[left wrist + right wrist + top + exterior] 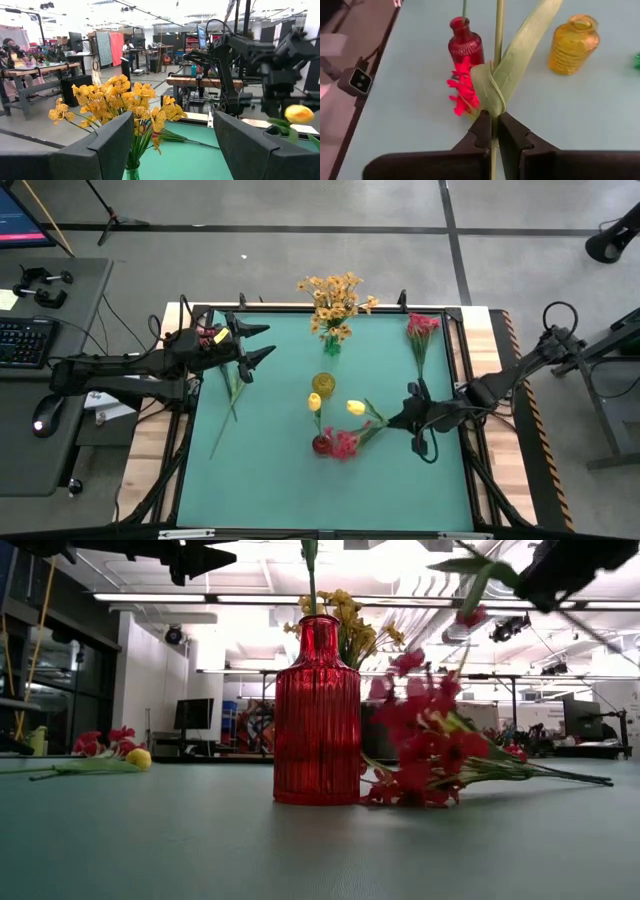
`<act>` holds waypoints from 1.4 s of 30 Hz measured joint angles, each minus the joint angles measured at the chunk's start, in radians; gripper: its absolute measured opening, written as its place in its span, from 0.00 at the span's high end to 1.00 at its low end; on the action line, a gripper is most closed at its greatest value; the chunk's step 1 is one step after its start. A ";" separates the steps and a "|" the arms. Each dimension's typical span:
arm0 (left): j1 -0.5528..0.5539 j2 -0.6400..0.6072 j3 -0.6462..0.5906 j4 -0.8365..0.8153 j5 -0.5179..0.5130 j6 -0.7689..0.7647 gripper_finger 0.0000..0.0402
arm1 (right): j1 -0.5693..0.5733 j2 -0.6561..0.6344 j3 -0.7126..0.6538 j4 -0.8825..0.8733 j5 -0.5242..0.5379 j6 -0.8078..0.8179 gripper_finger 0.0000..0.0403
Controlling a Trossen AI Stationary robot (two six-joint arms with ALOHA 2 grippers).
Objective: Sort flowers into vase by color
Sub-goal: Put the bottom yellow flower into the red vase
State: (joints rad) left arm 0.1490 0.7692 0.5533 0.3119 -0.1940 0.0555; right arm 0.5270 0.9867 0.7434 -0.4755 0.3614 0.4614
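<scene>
My right gripper (400, 420) is over the mat's right half, shut on a yellow tulip's stalk; its bud (355, 407) points toward the table's left. A red vase (321, 444) stands near the middle with a stalk in its mouth, a yellow bud (315, 401) on top. A pink-red cluster (345, 443) lies on the mat against that vase. Behind it stand a yellow vase (324, 383) and a green vase (331, 345) with orange-yellow sprays (335, 298). My left gripper (258, 345) hangs open at the far left, facing the sprays (115, 102). My right gripper pinches the tulip's green stalk (493, 122) between both fingers, just where a long leaf (520, 60) wraps around it. The stalk runs on forward roughly along the fingers. It is lifted clear of the mat, above the pink-red cluster (462, 92), with the bud out of the wrist view.
Another pink-red flower (420, 330) lies on the mat's far right part. A loose stem (230, 395) lies along the left side. A raised frame (470, 315) borders the green mat. The nearest quarter of the mat (300, 490) is bare.
</scene>
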 joint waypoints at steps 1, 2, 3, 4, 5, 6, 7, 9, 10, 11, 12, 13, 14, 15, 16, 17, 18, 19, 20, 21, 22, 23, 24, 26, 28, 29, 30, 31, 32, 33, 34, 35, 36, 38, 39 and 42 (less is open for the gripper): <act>0.000 0.000 0.000 0.000 0.000 0.000 0.35 | 0.000 0.000 0.034 -0.060 0.003 0.016 1.00; 0.000 0.000 0.000 0.000 0.000 0.000 0.35 | 0.000 0.000 0.071 -0.123 0.006 0.032 1.00; 0.000 0.000 0.000 0.000 0.000 0.000 0.35 | 0.000 0.000 0.109 -0.176 0.010 0.036 1.00; 0.000 0.000 0.000 0.000 0.000 0.000 0.35 | 0.000 0.000 0.145 -0.212 0.011 0.036 1.00; 0.000 0.000 0.000 0.000 0.000 0.000 0.35 | 0.000 0.000 0.181 -0.233 0.012 0.032 1.00; 0.000 0.000 0.000 0.000 0.000 0.000 0.35 | 0.000 0.000 0.215 -0.241 0.012 0.015 1.00; 0.000 0.000 0.000 0.000 0.000 0.000 0.35 | 0.000 0.000 0.250 -0.240 0.011 -0.012 1.00; 0.000 0.000 0.000 0.000 0.000 0.000 0.35 | 0.000 0.000 0.320 -0.237 0.008 -0.088 1.00; 0.000 0.000 0.000 0.000 0.000 0.000 0.35 | 0.000 0.000 0.352 -0.229 0.016 -0.131 1.00; 0.000 0.000 0.000 0.000 0.000 0.000 0.35 | 0.000 0.000 0.381 -0.222 0.033 -0.172 1.00; 0.000 0.000 0.000 0.000 0.000 -0.001 0.35 | 0.000 0.000 0.404 -0.211 0.055 -0.213 1.00; 0.000 0.000 0.000 0.000 0.000 0.000 0.35 | 0.000 -0.001 0.420 -0.202 0.080 -0.246 1.00; 0.000 0.000 0.000 0.000 0.000 0.000 0.35 | 0.000 -0.001 0.430 -0.195 0.095 -0.271 1.00; 0.000 0.000 0.000 0.000 0.000 0.000 0.35 | -0.004 -0.001 0.434 -0.191 0.102 -0.293 1.00; 0.000 0.000 0.000 0.000 0.000 0.000 0.35 | -0.009 0.000 0.434 -0.186 0.102 -0.314 1.00; 0.000 0.000 0.000 0.000 0.000 0.000 0.35 | -0.015 0.004 0.428 -0.168 0.102 -0.335 1.00; 0.000 0.000 0.000 0.000 0.000 0.000 0.35 | -0.019 0.008 0.416 -0.135 0.102 -0.357 1.00; 0.000 0.000 0.000 0.000 0.000 0.000 0.35 | -0.024 0.013 0.396 -0.092 0.101 -0.384 1.00; 0.000 0.000 0.000 0.000 0.000 0.000 0.35 | -0.024 0.021 0.370 -0.034 0.098 -0.420 1.00; 0.000 0.000 0.000 0.000 0.000 0.000 0.35 | -0.026 0.032 0.337 0.047 0.088 -0.461 1.00; 0.000 0.000 0.000 0.000 0.000 0.000 0.35 | -0.029 0.046 0.302 0.141 0.071 -0.510 1.00; 0.000 0.000 0.000 0.000 0.000 -0.001 0.35 | -0.035 0.064 0.261 0.242 0.046 -0.563 1.00; 0.000 0.000 0.000 0.000 0.000 -0.001 0.35 | -0.040 0.085 0.219 0.357 0.017 -0.612 1.00; 0.000 0.000 0.000 0.000 0.000 -0.001 0.35 | -0.053 0.138 0.143 0.594 -0.046 -0.711 1.00; 0.000 0.000 0.000 0.000 0.000 -0.002 0.35 | -0.066 0.202 0.081 0.829 -0.085 -0.796 1.00; 0.000 0.000 0.000 0.000 0.000 -0.002 0.35 | -0.074 0.237 0.055 0.939 -0.103 -0.832 1.00; 0.000 0.000 0.000 0.000 0.000 -0.002 0.35 | -0.082 0.271 0.034 1.043 -0.124 -0.864 1.00; 0.000 0.000 0.000 0.000 0.000 -0.002 0.35 | -0.091 0.304 0.017 1.136 -0.150 -0.887 1.00; 0.000 0.000 0.000 0.000 0.000 -0.002 0.35 | -0.102 0.336 0.004 1.221 -0.177 -0.902 1.00; 0.000 0.000 0.000 0.000 0.000 -0.002 0.35 | -0.113 0.365 -0.004 1.292 -0.206 -0.907 1.00; 0.000 0.000 0.000 0.000 0.000 -0.001 0.35 | -0.124 0.392 -0.006 1.338 -0.229 -0.904 1.00; 0.000 0.000 0.000 0.000 0.000 -0.001 0.35 | -0.133 0.413 -0.005 1.363 -0.242 -0.896 1.00; 0.000 0.000 0.000 0.000 0.000 -0.001 0.35 | -0.140 0.432 -0.004 1.372 -0.248 -0.888 1.00; 0.000 0.000 0.000 0.000 0.000 0.000 0.35 | -0.153 0.461 0.003 1.372 -0.260 -0.879 1.00; 0.000 0.000 0.000 0.000 0.000 0.000 0.35 | -0.158 0.469 0.008 1.373 -0.263 -0.868 1.00; 0.000 0.000 0.000 0.000 0.000 0.000 0.35 | -0.170 0.482 0.019 1.381 -0.281 -0.819 1.00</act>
State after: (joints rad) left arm 0.1490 0.7692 0.5533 0.3115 -0.1940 0.0555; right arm 0.3568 1.4682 0.7623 0.9056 0.0801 -0.3573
